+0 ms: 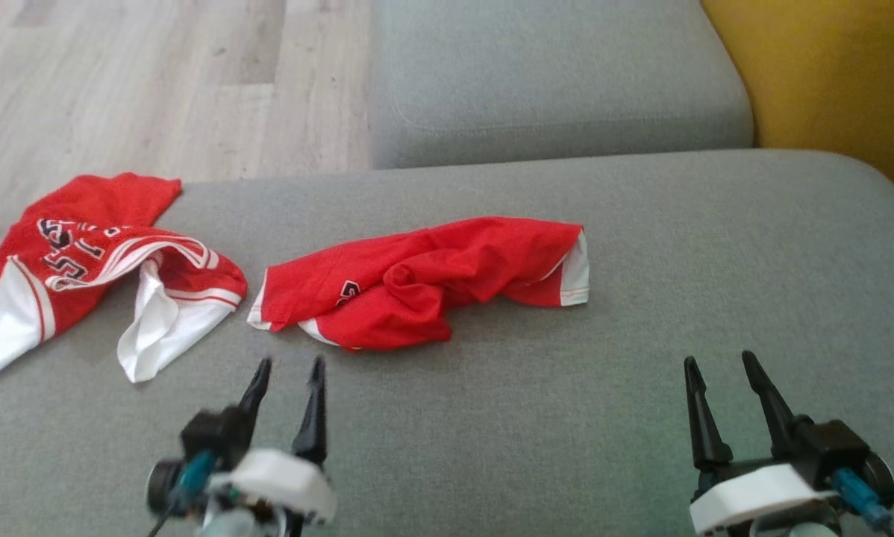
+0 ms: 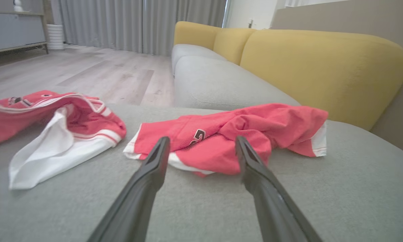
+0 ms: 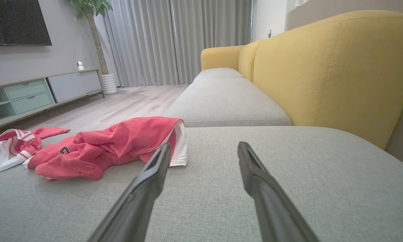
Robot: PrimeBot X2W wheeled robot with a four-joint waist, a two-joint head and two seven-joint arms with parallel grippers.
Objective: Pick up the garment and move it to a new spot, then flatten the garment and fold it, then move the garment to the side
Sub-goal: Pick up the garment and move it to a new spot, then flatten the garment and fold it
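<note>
Jersey, far left: a red-and-white lettered sports jersey lies rumpled at the left edge of the grey fabric sofa seat. Part of it reaches over that edge above the pale wooden floor.
Left claw: the left claw hovers low over the seat with its two dark fingers spread wide, pinching nothing. The tips point at the near hem of the middle cloth, close to it but apart.
Garment, middle: the crumpled red garment with white trim sits bunched in the middle of the seat. It is just beside the jersey with a strip of grey between them. Its folds overlap and a scrap of printed lettering shows.
Right claw: the right claw is also spread wide and empty. It hangs over bare cushion, well apart from the garment's white-edged right end.
Step in hand: probably the first, the pick-up, since nothing is lifted, flattened or folded. The middle garment looks like the target, as the left claw is aimed at it.
Next move: the left claw needs to ease forward and down onto the near hem and close on an edge rather than a thick bunch. The right claw would have to travel inward to the white-trimmed end for a two-point lift.
</note>
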